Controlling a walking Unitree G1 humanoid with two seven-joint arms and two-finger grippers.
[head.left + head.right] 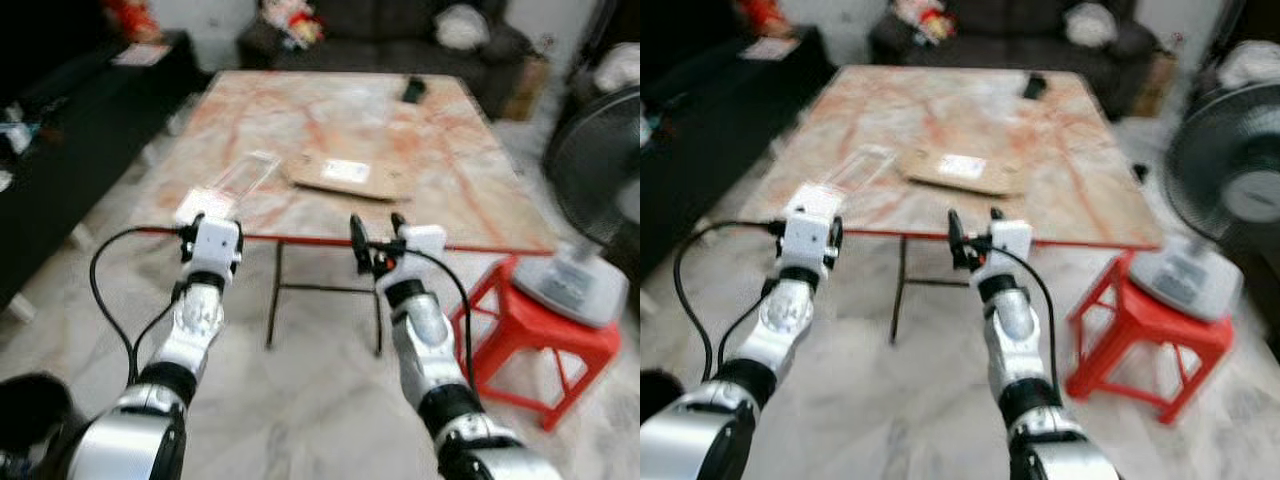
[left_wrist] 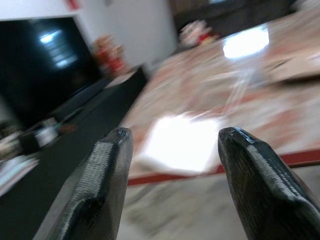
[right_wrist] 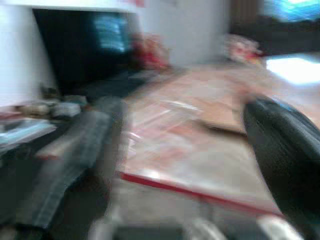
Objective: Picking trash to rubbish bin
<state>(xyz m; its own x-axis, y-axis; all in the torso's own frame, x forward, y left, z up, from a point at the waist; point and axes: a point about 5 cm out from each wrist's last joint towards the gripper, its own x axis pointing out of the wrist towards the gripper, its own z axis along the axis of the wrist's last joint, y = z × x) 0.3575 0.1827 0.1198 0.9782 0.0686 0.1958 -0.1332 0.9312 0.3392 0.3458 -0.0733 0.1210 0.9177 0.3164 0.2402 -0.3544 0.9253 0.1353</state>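
A white paper scrap (image 1: 205, 205) lies at the near left edge of the marble-patterned table (image 1: 450, 190). Just beyond it is a clear plastic wrapper (image 1: 247, 174), and a flat brown cardboard piece with a white label (image 1: 345, 176) lies mid-table. My left gripper (image 2: 172, 162) is open and empty, held at the table's front edge right before the white scrap. My right gripper (image 1: 376, 228) is also open and empty, level with the red front edge, in front of the cardboard. The right wrist view is blurred.
A small black object (image 1: 413, 90) lies at the table's far end. A fan (image 1: 590, 200) stands on a red stool (image 1: 530, 335) to the right. A dark low cabinet (image 1: 60, 150) runs along the left, and a sofa (image 1: 400, 30) is behind the table.
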